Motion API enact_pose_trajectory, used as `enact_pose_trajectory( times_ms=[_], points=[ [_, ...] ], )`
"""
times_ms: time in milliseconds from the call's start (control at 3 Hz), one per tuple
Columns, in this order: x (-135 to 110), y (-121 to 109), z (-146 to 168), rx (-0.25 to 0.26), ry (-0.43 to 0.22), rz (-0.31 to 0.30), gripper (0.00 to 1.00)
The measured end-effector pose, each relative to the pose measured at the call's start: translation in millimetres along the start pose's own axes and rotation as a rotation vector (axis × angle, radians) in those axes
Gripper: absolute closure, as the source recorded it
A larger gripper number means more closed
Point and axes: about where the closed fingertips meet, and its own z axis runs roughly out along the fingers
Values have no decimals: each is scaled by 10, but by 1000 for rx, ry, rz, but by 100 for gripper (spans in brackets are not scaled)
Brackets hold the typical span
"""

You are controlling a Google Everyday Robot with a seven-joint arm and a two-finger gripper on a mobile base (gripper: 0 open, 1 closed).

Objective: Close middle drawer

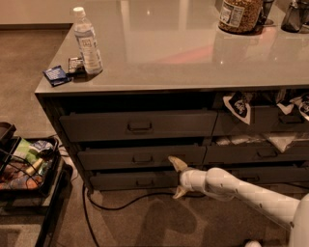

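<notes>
The middle drawer (142, 157) is a wide dark grey front with a small metal pull at its centre. It sits between the top drawer (139, 126) and the bottom drawer (135, 181), and its front stands slightly out from the cabinet. My gripper (176, 178) is on a white arm coming in from the lower right. It is open, with one fingertip (174, 162) up against the right end of the middle drawer front and the other down near the floor, by the bottom drawer.
On the counter (193, 53) stand a water bottle (87, 40), small packets (56, 75) and a jar (240, 14). The right drawers (260, 120) hold snack bags. A cart with items (24, 166) stands at left. A black cable (116, 205) lies on the floor.
</notes>
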Motion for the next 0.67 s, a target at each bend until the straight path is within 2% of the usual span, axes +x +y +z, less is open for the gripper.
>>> enact_pose_trajectory(
  times_ms=[333, 667],
  points=[
    [-225, 475, -259, -103, -16, -49, 0],
    [-294, 886, -563, -158, -16, -54, 0]
  ],
)
